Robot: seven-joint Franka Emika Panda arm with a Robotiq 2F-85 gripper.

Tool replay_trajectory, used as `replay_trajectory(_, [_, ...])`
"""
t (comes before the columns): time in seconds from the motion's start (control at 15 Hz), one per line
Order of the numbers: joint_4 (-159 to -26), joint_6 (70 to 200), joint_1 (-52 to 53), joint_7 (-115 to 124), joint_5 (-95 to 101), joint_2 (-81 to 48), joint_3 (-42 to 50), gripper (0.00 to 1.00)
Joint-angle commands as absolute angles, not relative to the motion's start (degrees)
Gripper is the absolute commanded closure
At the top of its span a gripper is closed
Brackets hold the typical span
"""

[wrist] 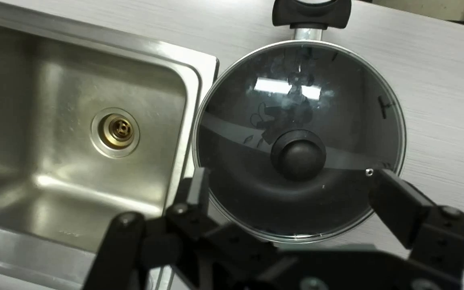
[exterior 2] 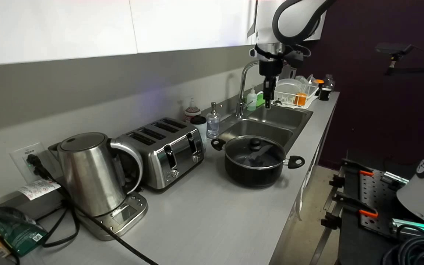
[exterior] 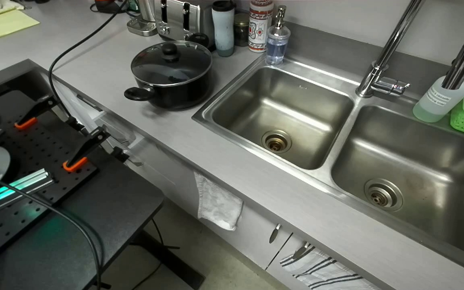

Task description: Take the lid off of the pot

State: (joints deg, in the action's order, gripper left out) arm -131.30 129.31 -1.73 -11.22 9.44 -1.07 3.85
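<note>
The black pot (exterior: pixel 181 96) stands on the counter beside the steel sink, and it also shows in an exterior view (exterior 2: pixel 254 176). Its glass lid (exterior: pixel 151 66) lies on it, with a metal rim and a black centre knob (exterior: pixel 170 50). In the wrist view the lid (wrist: pixel 248 193) fills the middle, with its knob (wrist: pixel 301 159) between the fingers, and a pot handle (wrist: pixel 311 16) shows at the top. My gripper (wrist: pixel 288 175) is open and empty. In an exterior view the gripper (exterior 2: pixel 268 105) points down, well above counter height.
The sink basin (wrist: pixel 54 133) borders the pot. A toaster (exterior 2: pixel 164 147), a tumbler (exterior 2: pixel 200 127), a soap dispenser (exterior 2: pixel 213 121) and a kettle (exterior 2: pixel 87 176) stand along the wall side. The tall faucet (exterior 2: pixel 242 92) rises behind the sink. Upper cabinets (exterior 2: pixel 190 25) hang above.
</note>
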Motion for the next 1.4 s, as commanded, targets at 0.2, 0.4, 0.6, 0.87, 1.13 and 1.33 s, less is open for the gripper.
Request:
replay_trajectory(0.2, [-132.81,141.0,-2.81,-16.11,9.51,-5.47,3.52,0.0])
replay_trajectory(0.4, [-133.52,143.12,-3.15,-18.88,8.03,-6.86,3.19,0.0])
replay_trajectory(0.6, [-133.92,143.64,-3.45,-21.62,6.41,-8.16,2.73,0.0])
replay_trajectory(0.87, [-132.84,142.53,-3.57,-22.95,5.69,-10.63,2.23,0.0])
replay_trajectory(1.13, [-131.23,141.97,-3.47,-22.41,6.09,-13.61,1.74,0.0])
replay_trajectory(1.33, [-129.71,141.58,-3.43,-22.32,6.28,-15.76,1.16,0.0])
